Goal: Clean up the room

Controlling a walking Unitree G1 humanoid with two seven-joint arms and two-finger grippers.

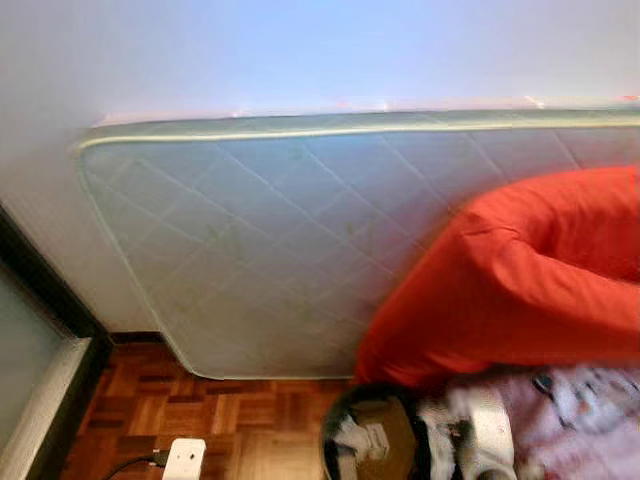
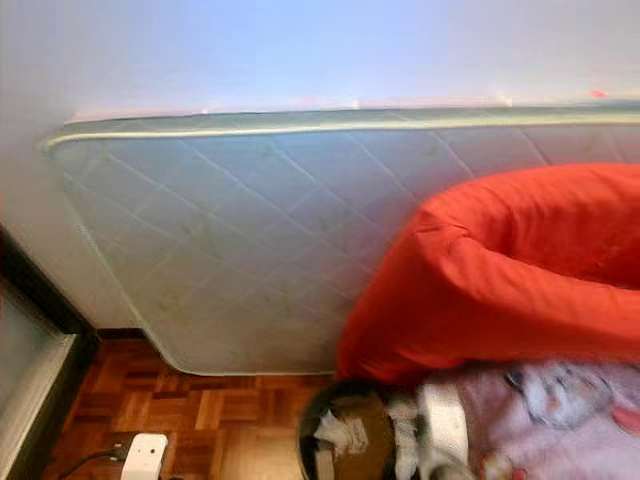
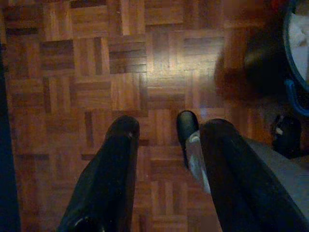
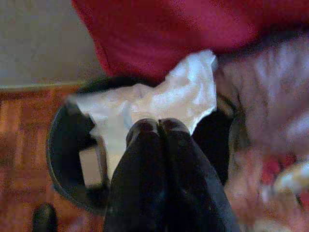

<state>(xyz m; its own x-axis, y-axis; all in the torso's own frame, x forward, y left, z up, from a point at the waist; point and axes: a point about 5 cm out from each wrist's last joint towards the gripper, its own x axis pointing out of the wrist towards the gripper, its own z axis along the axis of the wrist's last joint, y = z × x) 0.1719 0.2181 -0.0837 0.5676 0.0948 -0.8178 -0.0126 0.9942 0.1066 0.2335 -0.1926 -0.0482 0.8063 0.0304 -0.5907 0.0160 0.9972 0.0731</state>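
While the right gripper [image 4: 159,126] is hanging over a black bin [image 4: 65,159], its 2 fingers are pressing together on a crumpled white tissue [image 4: 159,99], which is spreading out just above the bin's mouth. The bin is sitting on the parquet floor [image 3: 96,72] just beside a red cushion [image 1: 520,270] and a pink patterned fabric [image 1: 590,410], and in the head views it is already holding scraps of paper and something brown. The cushion is leaning against a pale quilted mattress [image 1: 260,230], which is standing on its long edge against a white wall [image 1: 300,50]. A white block [image 1: 184,458] with a dark cable, part of the left arm, is hanging above the floor to the left of the bin. The left gripper [image 3: 161,130] is pointing down at the floor, its 2 fingers standing apart with nothing between them.
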